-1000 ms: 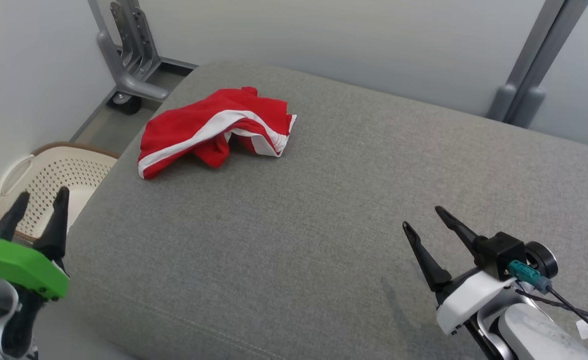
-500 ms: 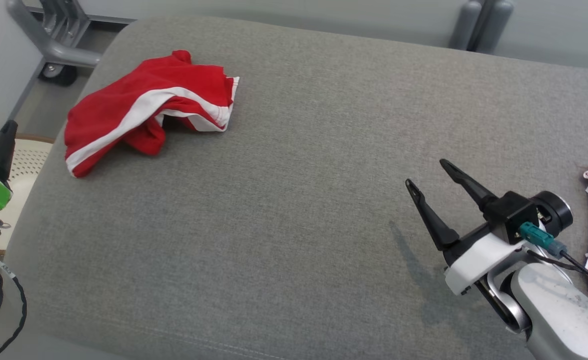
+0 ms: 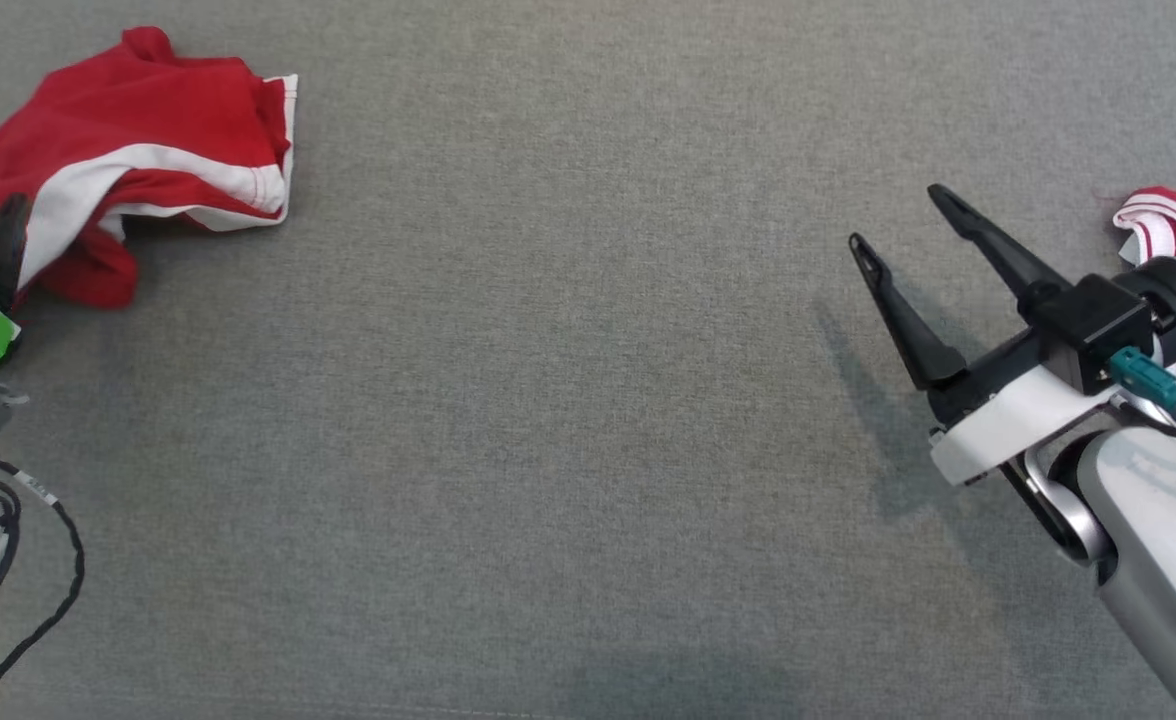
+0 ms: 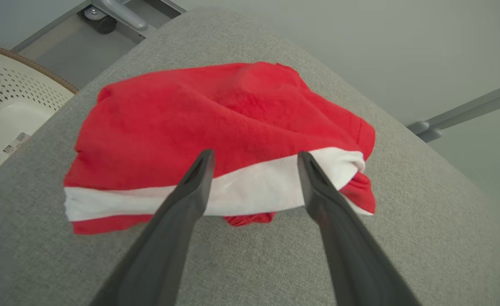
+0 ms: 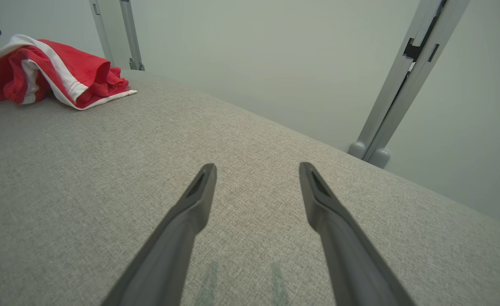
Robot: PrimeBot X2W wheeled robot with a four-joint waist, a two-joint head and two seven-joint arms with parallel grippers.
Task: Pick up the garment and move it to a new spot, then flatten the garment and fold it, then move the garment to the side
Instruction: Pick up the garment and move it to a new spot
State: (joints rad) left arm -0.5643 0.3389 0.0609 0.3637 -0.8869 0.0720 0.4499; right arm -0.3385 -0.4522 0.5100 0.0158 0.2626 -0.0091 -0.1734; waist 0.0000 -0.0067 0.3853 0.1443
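One crumpled red garment [image 3: 138, 120] lies at the cushion's [image 3: 548, 420] far-left corner. Likely soft, light and limp, so pinch the white-banded fold. Left gripper [image 4: 252, 159] gapes wide, empty, close by it; right gripper [image 3: 893, 215] is likewise wide and empty.

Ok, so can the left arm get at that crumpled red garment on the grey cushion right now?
Probably yes. In the left wrist view the left arm's jaws stand open, pointed straight at the red garment, which lies bunched on the grey cushion with nothing in between.
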